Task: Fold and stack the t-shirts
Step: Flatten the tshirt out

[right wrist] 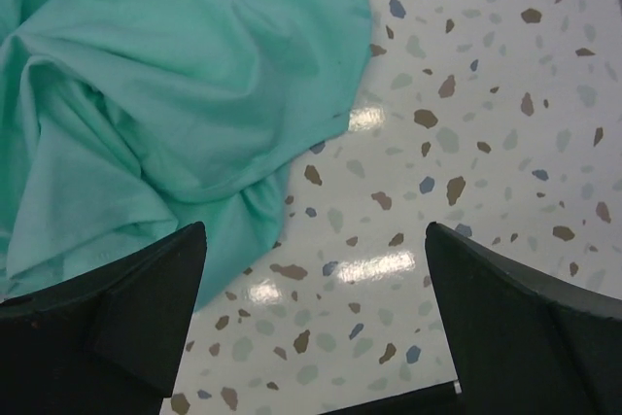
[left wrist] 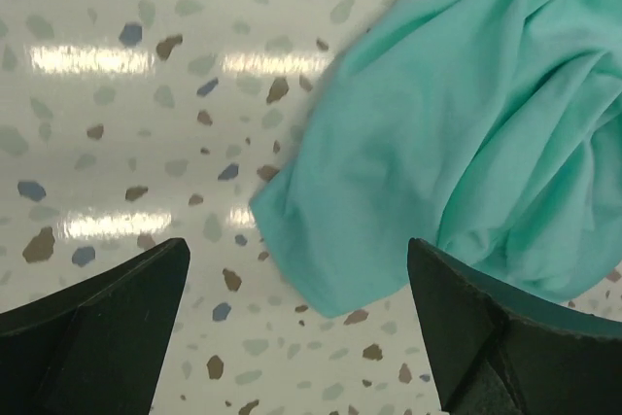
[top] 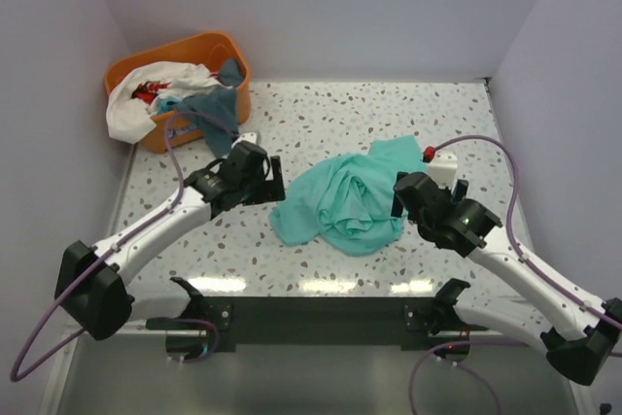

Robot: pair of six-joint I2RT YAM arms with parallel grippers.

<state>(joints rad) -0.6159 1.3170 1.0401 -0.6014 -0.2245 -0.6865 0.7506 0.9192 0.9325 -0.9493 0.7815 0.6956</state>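
Top external: we've folded nothing yet.
Crumpled mint-green cloth t-shirt (top: 352, 203) on desk (top: 389, 114), other shirts (top: 131, 109) in orange plastic basket (top: 175, 49); left tool (top: 272, 182), right tool (top: 400, 197) released.

Shows crumpled mint t-shirt (top: 348, 203) mid-table, flanked by left gripper (top: 276, 180) and right gripper (top: 398, 199). Shows further shirts (top: 131, 109) heaped in orange basket (top: 222, 48), far-left corner.
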